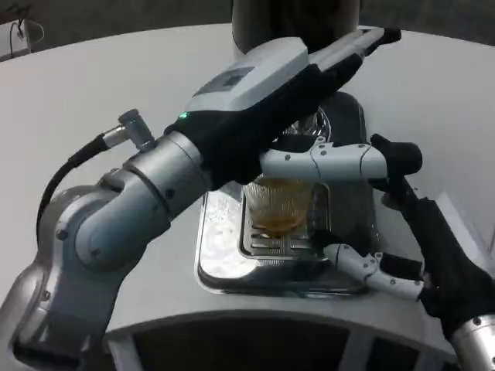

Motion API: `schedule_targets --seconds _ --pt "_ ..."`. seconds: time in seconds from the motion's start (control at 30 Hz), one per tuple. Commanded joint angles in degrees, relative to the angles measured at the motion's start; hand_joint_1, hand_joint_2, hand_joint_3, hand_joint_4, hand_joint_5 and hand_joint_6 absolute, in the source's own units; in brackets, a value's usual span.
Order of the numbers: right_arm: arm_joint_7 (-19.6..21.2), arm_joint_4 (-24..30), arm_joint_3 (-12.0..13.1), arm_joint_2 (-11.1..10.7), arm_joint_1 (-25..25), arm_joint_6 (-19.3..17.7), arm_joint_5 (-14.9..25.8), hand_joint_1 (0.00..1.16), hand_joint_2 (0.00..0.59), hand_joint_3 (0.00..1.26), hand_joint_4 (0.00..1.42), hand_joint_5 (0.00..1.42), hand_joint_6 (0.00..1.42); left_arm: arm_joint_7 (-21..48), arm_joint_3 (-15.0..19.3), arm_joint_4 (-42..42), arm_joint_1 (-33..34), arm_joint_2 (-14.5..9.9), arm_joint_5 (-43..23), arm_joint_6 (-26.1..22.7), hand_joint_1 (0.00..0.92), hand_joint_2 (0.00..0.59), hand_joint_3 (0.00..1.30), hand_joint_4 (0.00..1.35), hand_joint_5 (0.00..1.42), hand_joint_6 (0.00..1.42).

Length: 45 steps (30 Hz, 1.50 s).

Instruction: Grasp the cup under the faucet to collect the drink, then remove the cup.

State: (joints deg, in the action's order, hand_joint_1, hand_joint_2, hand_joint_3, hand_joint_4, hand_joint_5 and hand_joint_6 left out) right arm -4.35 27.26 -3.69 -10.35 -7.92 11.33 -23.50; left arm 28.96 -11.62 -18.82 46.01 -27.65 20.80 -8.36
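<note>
One cup (283,207) is stood on the drip tray (224,263) to catch the drink. The left robot hand (309,85) is stretched open over it toward the faucet. The right robot hand (402,224) is spread open beside the cup, positioned for removal.

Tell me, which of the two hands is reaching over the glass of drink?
The left hand: it stretches out above the cup on the metal drip tray. The right hand sits beside the cup, lower and to the right, fingers apart.

Drinks counter — steel drip tray (224,267), dispenser (294,19).
</note>
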Motion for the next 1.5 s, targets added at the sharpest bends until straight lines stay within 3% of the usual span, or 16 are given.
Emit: schedule_targets --seconds 0.03,0.83,1.5 --pt "0.84 -1.24 -0.77 0.59 -1.55 0.52 -0.75 0.72 0.245 0.0 0.01 0.11 0.1 2.15 -0.85 0.32 -0.45 -0.92 0.89 -1.15 0.0 0.0 0.05 0.0 0.04 0.17" --pt "1.89 -4.96 -2.66 2.76 -5.9 2.1 -1.01 0.72 0.244 0.0 0.01 0.11 0.1 4.16 -1.41 -0.82 0.83 -1.73 1.48 -2.1 0.0 0.0 0.05 0.0 0.04 0.17" --pt "2.67 -7.01 -3.37 4.11 -7.19 1.49 -0.31 0.72 0.244 0.0 0.0 0.11 0.1 1.24 4.18 -7.1 -0.63 0.41 -2.31 -4.14 0.0 0.008 0.07 0.0 0.07 0.18"
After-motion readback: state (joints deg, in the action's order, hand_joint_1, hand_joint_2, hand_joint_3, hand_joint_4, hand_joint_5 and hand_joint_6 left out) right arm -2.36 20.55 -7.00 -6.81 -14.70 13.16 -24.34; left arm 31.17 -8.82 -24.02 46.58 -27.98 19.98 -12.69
